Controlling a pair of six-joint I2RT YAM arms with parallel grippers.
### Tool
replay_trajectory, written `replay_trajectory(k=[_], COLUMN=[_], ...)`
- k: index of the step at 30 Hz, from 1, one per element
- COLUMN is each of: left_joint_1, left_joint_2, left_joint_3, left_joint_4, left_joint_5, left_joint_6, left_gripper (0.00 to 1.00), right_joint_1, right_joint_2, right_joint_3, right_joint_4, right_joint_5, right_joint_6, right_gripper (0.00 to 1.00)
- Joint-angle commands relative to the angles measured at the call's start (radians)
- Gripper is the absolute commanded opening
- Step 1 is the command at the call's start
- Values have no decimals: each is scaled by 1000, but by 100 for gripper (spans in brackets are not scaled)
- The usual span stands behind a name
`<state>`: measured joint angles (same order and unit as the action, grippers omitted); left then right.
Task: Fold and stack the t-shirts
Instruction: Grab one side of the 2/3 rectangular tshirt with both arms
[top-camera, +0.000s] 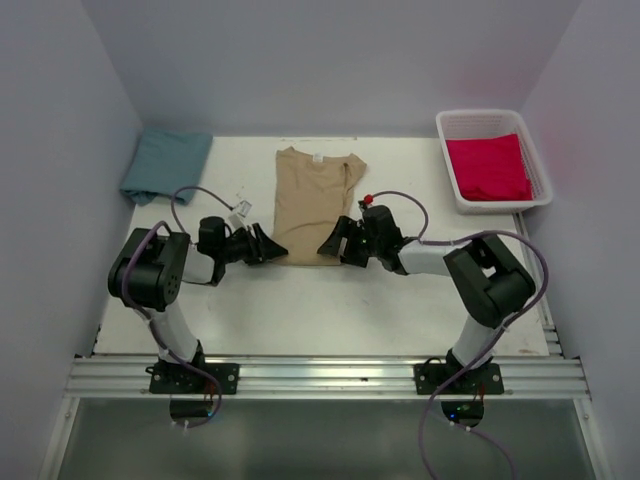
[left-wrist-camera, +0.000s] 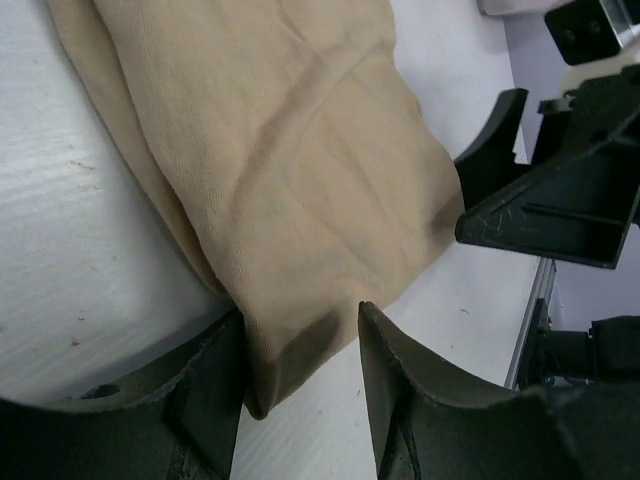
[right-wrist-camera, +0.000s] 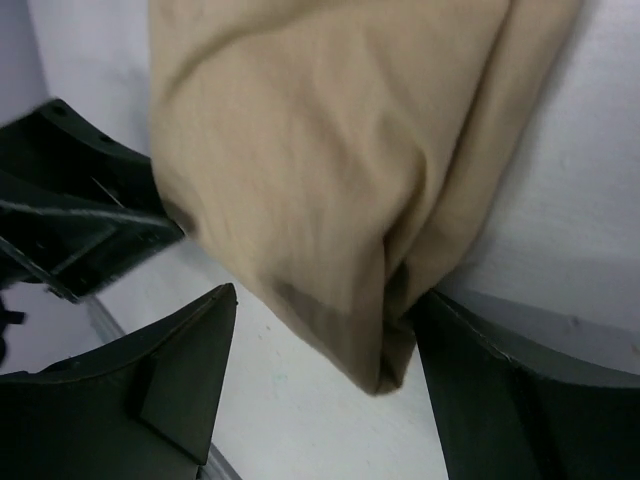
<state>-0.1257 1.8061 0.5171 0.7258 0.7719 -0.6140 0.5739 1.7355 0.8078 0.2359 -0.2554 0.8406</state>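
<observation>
Tan and limp, the t-shirt (top-camera: 318, 205) lay at the middle of the bench (top-camera: 300, 310), its near hem corners straddled by the unclenched left hand (top-camera: 275, 248) and right hand (top-camera: 330, 248), likely the best pinch points.

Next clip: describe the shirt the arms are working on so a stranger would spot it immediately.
On the white table, look to the middle: the tan t-shirt lies there as a long strip, with the left gripper and right gripper open at its near corners. It is the only beige one: the teal shirt sits far left, the red-pink shirt in the white basket far right.
</observation>
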Motion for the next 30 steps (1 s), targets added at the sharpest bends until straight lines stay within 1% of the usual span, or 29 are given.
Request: replay_trajectory(k=[1, 2, 3, 4, 7, 8, 9, 10, 11, 13, 14, 16, 18, 19, 20, 21, 22, 24, 25, 26, 27, 28, 29, 30], left_joint_1=[-5, -5, -5, -5, -5, -5, -5, -6, -11, -17, -28, -41, -54, -72, -84, -97, -124, -150, -169, -173, -175, -175, -175, -175], left_joint_2=[73, 75, 70, 67, 44, 35, 32, 27, 19, 0, -28, -68, -154, -190, -273, -321, -421, -531, -648, -707, -765, -869, -913, -947], left_joint_3=[-77, -89, -95, -98, -103, -104, -104, -112, -115, -132, -143, -175, -212, -222, -235, -255, -265, -291, -295, -295, -289, -281, -269, -243], left_joint_4=[-62, -55, -37, -35, -48, -49, -42, -34, -29, -28, -29, -42, -80, -106, -176, -215, -251, -350, -389, -473, -511, -544, -610, -630], left_joint_5=[-2, 0, 9, 12, 7, 9, 18, 26, 33, 38, 38, 38, 32, 24, -6, -23, -40, -71, -85, -112, -126, -143, -184, -200], left_joint_6=[-10, -12, -26, -32, -29, -32, -38, -43, -56, -66, -75, -85, -104, -105, -107, -107, -119, -141, -148, -164, -173, -188, -194, -199], left_gripper=[52, 52, 52, 52, 50, 45, 39, 31, 15, 4, 0, 0, 0, 0, 0, 0, 0, 0, 0, 0, 0, 0, 0, 0], right_joint_1=[-37, -39, -39, -40, -40, -40, -40, -39, -39, -40, -36, -31, -23, -19, -6, -2, 3, 15, 20, 27, 32, 38, 38, 38], right_joint_2=[137, 148, 153, 154, 138, 121, 110, 96, 67, 27, -15, -60, -141, -174, -203, -267, -299, -387, -413, -441, -462, -502, -514, -525], right_joint_3=[-47, -47, -45, -45, -50, -52, -58, -62, -68, -85, -102, -122, -151, -160, -176, -180, -186, -193, -191, -185, -179, -171, -153, -144], right_joint_4=[232, 273, 276, 273, 258, 240, 229, 218, 191, 131, 112, 59, 16, -31, -58, -85, -142, -197, -233, -277, -303, -344, -363, -385], right_joint_5=[-119, -122, -111, -98, -79, -79, -77, -77, -77, -67, -65, -65, -59, -58, -50, -44, -38, -27, -22, -19, -6, 4, 11, 30], right_joint_6=[139, 150, 153, 153, 146, 140, 127, 121, 115, 88, 74, 61, 37, 28, 9, -1, -11, -34, -40, -54, -60, -67, -80, -86], right_gripper=[75, 72, 70, 63, 49, 35, 26, 2, 0, 0, 0, 0, 0, 0, 0, 0, 0, 0, 0, 0, 0, 0, 0, 0])
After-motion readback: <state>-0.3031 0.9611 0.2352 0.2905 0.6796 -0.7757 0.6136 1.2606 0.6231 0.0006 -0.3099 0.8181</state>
